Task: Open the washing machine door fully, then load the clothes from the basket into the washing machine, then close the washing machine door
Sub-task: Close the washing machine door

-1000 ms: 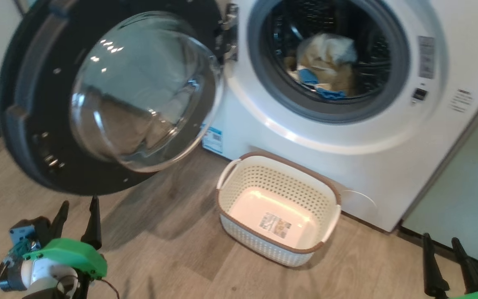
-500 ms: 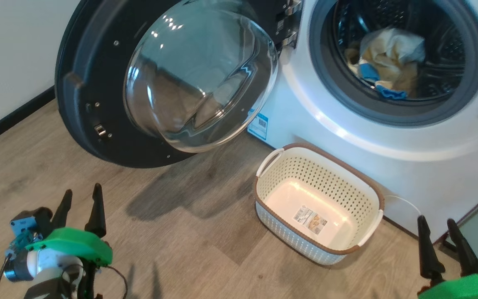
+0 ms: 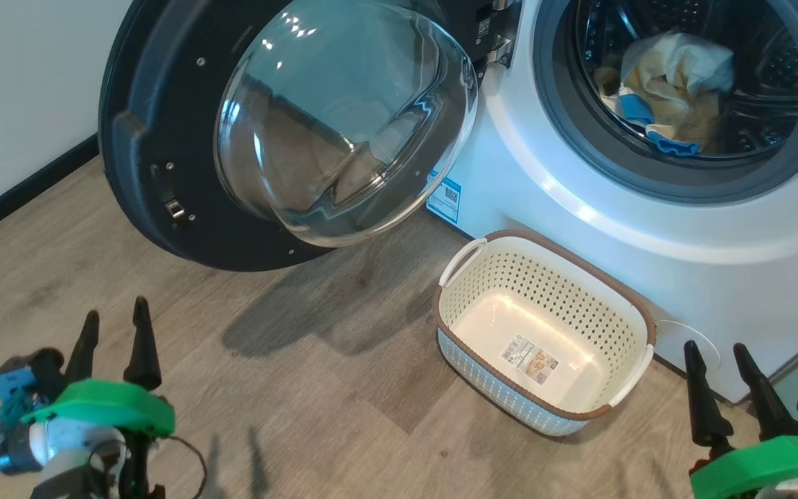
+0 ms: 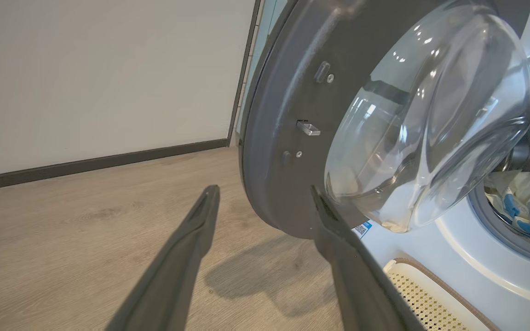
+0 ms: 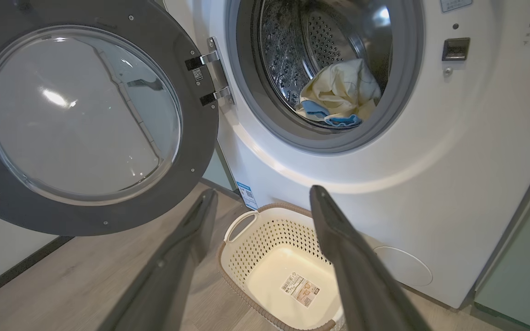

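Door (image 3: 163, 138): swung wide, hinged at its right edge beside the drum (image 3: 773, 145).
Clothes (image 3: 669, 90): in drum; basket (image 3: 510, 284) empty.
Left gripper (image 3: 115, 310): spread, empty, nearer; door's free rim ahead.
Right gripper (image 3: 714, 346): spread, empty, by basket.

White washing machine (image 3: 579, 229), grey ring round mouth; shiny steel drum (image 5: 311, 41) dotted with holes. Glossy black door (image 3: 156, 138), clear glass bowl at centre. Pale yellow clothes (image 3: 669, 104) with bright blue patches. Cream basket (image 3: 510, 284), hole-pattern sides, brown rim, white handles. Blue sticker (image 3: 445, 199). Light brown wood-grain floor (image 3: 302, 416). Left pincer (image 3: 115, 308), right pincer (image 3: 713, 346): black fingers, green mounts.
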Available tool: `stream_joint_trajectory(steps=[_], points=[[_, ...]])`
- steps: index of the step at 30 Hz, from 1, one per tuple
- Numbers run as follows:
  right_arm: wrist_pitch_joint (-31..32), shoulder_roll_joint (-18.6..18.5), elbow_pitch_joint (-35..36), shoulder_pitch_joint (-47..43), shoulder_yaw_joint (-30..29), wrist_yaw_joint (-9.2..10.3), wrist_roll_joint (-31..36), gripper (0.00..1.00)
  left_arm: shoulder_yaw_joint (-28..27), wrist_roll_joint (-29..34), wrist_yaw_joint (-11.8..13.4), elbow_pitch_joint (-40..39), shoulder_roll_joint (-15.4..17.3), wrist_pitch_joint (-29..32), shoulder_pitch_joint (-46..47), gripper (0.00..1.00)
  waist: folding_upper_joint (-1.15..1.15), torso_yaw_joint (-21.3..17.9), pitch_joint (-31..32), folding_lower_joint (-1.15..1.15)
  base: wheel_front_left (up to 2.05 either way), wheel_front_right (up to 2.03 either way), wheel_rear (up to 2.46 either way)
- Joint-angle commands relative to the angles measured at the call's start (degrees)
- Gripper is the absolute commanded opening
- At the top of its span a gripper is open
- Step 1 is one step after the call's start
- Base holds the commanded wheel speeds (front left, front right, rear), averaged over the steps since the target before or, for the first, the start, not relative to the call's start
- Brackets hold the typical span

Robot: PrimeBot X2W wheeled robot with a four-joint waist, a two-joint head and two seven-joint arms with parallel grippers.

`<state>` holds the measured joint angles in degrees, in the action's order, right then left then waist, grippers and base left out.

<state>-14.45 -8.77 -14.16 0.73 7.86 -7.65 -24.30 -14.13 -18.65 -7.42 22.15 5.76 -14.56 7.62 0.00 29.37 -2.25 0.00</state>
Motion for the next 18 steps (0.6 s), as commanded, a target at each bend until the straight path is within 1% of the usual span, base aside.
stream_joint_trajectory(steps=[1,2,3,4,5,7,10,11,13,15,18], points=[[-0.5,-1.5,1.4,2.8,1.3,0.16,-0.6,1.0,-2.2,0.5,-0.1,-2.2,0.7,-0.4,0.8,1.0,0.0,-0.1,0.1,0.0,0.0,0.0,0.0],[-0.5,-1.5,1.3,2.8,1.4,0.16,-0.6,1.0,-2.3,0.5,-0.1,-2.4,0.7,-0.4,0.7,1.0,0.0,-0.1,0.1,0.0,0.0,0.0,0.0],[-0.5,-1.6,1.3,2.9,1.6,0.16,-0.7,1.0,-2.5,0.5,-0.1,-2.5,0.6,-0.4,0.6,0.87,0.0,-0.2,0.2,0.0,0.0,0.0,0.0],[-0.5,-1.6,1.2,2.9,1.6,0.16,-0.8,1.0,-2.6,0.2,-0.1,-2.7,0.5,-0.4,0.5,0.5,0.0,-0.2,0.3,0.0,0.0,0.0,0.0],[-0.5,-1.5,1.2,2.9,1.7,0.16,-0.8,1.0,-2.9,-0.3,-0.1,-2.9,0.5,-0.4,0.5,0.39,0.0,-0.3,0.4,0.0,0.0,0.0,0.0],[-0.5,-1.4,1.2,2.8,1.7,0.16,-0.8,1.0,-3.4,-1.7,-0.1,-2.9,0.6,-0.4,0.4,0.0,0.0,-0.4,0.6,0.0,0.0,0.0,0.0],[-0.5,-1.3,1.2,2.3,1.6,0.16,-0.8,1.0,-4.4,-5.4,-0.1,-2.6,1.0,-0.4,0.7,0.0,0.0,-0.6,0.9,0.0,0.0,0.0,0.0],[-0.5,-1.3,1.2,2.3,1.6,0.16,-0.8,1.0,-4.4,-5.4,-0.1,-2.6,1.0,-0.4,0.7,0.0,0.0,-0.6,0.9,0.0,0.0,0.0,0.0],[-0.5,-1.1,1.4,1.8,1.4,0.16,-0.8,1.0,-5.2,-8.7,-0.1,-2.2,1.2,-0.4,1.0,0.0,0.0,-0.7,1.2,0.0,0.0,0.0,0.0],[-0.5,-1.1,1.5,1.4,1.0,0.16,-0.8,1.0,-5.9,-12.9,-0.1,-1.2,1.9,-0.4,1.8,0.0,0.0,-0.8,1.4,0.0,0.0,0.0,0.0],[-0.5,-0.8,1.7,0.5,0.4,0.16,-0.6,1.0,-5.9,-20.4,-0.1,1.0,4.2,-0.3,3.7,0.0,0.0,-1.1,1.8,0.0,0.0,0.0,0.0]])
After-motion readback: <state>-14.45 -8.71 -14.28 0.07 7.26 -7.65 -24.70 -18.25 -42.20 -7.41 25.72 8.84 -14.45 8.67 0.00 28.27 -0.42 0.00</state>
